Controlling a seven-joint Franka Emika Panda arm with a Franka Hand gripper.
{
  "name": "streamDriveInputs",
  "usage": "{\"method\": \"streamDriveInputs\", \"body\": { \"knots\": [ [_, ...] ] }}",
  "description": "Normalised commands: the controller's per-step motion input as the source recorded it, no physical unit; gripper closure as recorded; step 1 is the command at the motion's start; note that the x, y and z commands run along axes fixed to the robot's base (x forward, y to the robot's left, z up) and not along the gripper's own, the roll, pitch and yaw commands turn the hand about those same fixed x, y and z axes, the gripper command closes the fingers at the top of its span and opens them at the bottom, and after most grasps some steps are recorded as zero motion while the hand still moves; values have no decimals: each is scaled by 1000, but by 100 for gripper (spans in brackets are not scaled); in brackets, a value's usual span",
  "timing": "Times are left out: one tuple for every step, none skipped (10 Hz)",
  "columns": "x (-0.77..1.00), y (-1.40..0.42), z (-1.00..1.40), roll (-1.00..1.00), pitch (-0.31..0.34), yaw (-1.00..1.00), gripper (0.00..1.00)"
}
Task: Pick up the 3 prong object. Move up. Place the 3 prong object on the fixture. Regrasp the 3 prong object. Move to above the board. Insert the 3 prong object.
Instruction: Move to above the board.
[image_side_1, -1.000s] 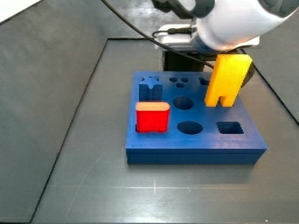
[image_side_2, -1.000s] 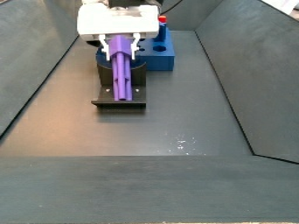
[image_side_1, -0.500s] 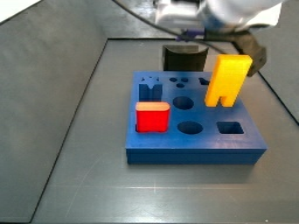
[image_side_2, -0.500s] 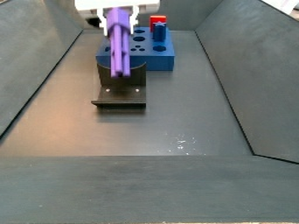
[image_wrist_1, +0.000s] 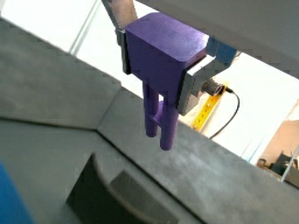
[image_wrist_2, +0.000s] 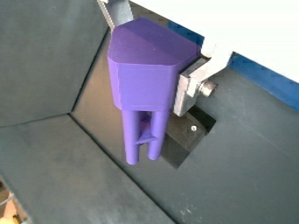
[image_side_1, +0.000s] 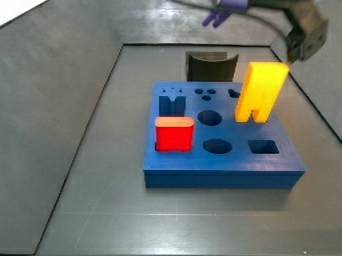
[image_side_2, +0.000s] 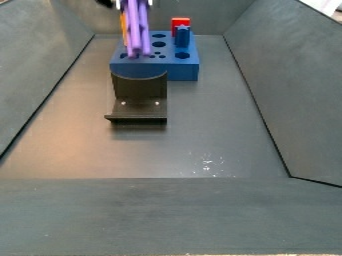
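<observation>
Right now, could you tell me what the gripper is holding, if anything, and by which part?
The gripper, raised above the fixture, holds the 3 prong object by its wide upper body, silver fingers on opposite sides, prongs hanging free.

We see the gripper (image_wrist_1: 158, 66) raised over a dark grey, matte floor (image_side_2: 201, 130). Smooth grey walls (image_side_1: 67, 110) slope up on either side of it, boxing the floor in. A few small specks of reflected light (image_side_2: 207, 160) lie on the floor, well away from the gripper. In a wrist view, the room (image_wrist_1: 263, 96) past the wall's rim behind the gripper is bright white.
</observation>
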Motion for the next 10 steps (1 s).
{"method": "streamDriveInputs", "body": {
  "knots": [
    [37,-71,645,-15,78,226,100],
    [24,-32,357,-13,17,192,100],
    [19,-24,247,-16,-4,176,100],
    [-891,-1000,816,-1000,-103,-23,100],
    [-909,-1000,860,-1000,-124,-25,100],
    [-1000,-967,885,-1000,-145,-27,100],
    [-1000,-911,826,-1000,-151,-30,100],
    [-849,-724,690,-1000,-168,-45,100],
    [-659,-524,521,-1000,-171,-52,100],
    [-277,-137,170,-1000,-166,-64,100]
  ]
}}
